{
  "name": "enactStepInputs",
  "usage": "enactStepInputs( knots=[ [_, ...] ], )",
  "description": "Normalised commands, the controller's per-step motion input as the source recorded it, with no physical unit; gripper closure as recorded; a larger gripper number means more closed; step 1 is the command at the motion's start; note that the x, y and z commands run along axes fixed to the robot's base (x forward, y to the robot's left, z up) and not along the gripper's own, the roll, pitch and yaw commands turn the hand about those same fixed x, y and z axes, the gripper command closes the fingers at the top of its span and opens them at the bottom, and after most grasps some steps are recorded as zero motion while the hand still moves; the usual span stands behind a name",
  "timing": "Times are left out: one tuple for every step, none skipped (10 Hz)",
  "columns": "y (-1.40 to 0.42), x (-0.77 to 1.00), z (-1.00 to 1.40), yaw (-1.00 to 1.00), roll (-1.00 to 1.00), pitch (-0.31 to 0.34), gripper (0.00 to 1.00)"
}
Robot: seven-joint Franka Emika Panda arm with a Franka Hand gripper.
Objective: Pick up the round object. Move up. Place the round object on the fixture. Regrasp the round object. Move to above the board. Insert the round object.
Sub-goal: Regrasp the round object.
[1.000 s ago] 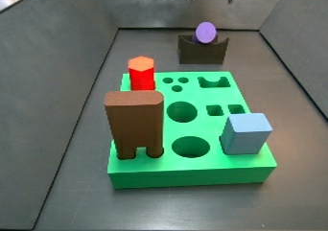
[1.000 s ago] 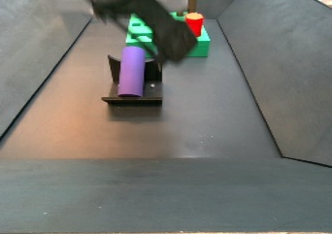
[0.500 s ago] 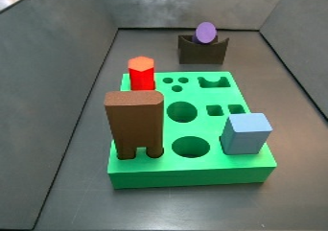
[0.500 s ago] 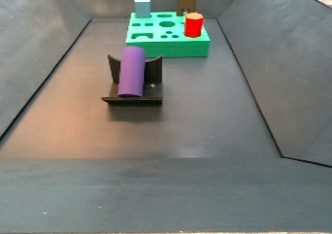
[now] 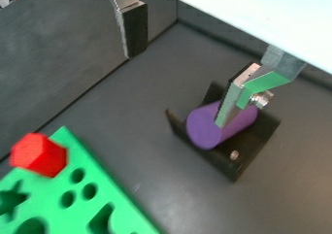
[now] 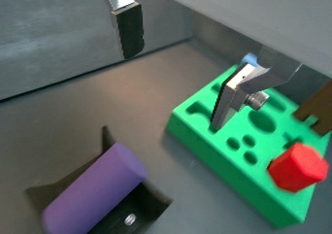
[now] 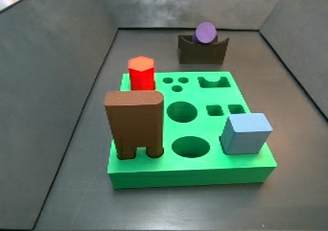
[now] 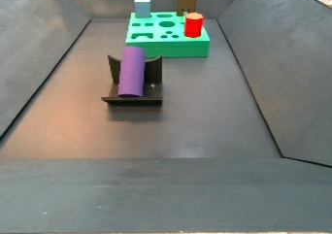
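The purple round object (image 7: 205,32) lies in the notch of the dark brown fixture (image 7: 199,53), apart from the green board (image 7: 193,173). It also shows in the other side view (image 8: 132,71) on the fixture (image 8: 130,98), in front of the board (image 8: 169,46). In both wrist views my gripper (image 5: 188,58) (image 6: 180,63) is open and empty, high above the floor. The round object (image 5: 208,129) (image 6: 91,189) rests free in the fixture (image 5: 247,150) (image 6: 136,217) below, partly behind one finger. The gripper is out of both side views.
On the board stand a red hexagonal peg (image 7: 141,74), a tall brown arch block (image 7: 133,125) and a light blue block (image 7: 246,132). Several shaped holes show in the board's top (image 6: 220,155). Dark sloping walls enclose the floor.
The gripper has risen out of both side views; one second ago it showed near the fixture. The round object stays in the fixture.
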Motion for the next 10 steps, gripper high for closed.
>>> enactStepInputs(
  knots=[
    [-0.02, -0.03, 0.01, 0.02, 1.0, 0.037, 0.0],
    [-0.02, -0.02, 0.0, 0.02, 1.0, 0.033, 0.0],
    [-0.02, -0.01, 0.01, 0.02, 1.0, 0.027, 0.0],
    [-0.02, -0.01, 0.01, 0.02, 1.0, 0.026, 0.0],
    [-0.02, -0.01, 0.01, 0.03, 1.0, 0.028, 0.0],
    [-0.02, -0.01, 0.01, 0.03, 1.0, 0.031, 0.0],
    [-0.02, 0.0, 0.0, 0.03, 1.0, 0.038, 0.0],
    [-0.02, 0.02, 0.0, 0.03, 1.0, 0.044, 0.0],
    [-0.02, 0.03, 0.0, 0.04, 1.0, 0.056, 0.0],
    [-0.02, 0.04, 0.0, 0.04, 1.0, 0.065, 0.0]
  ],
)
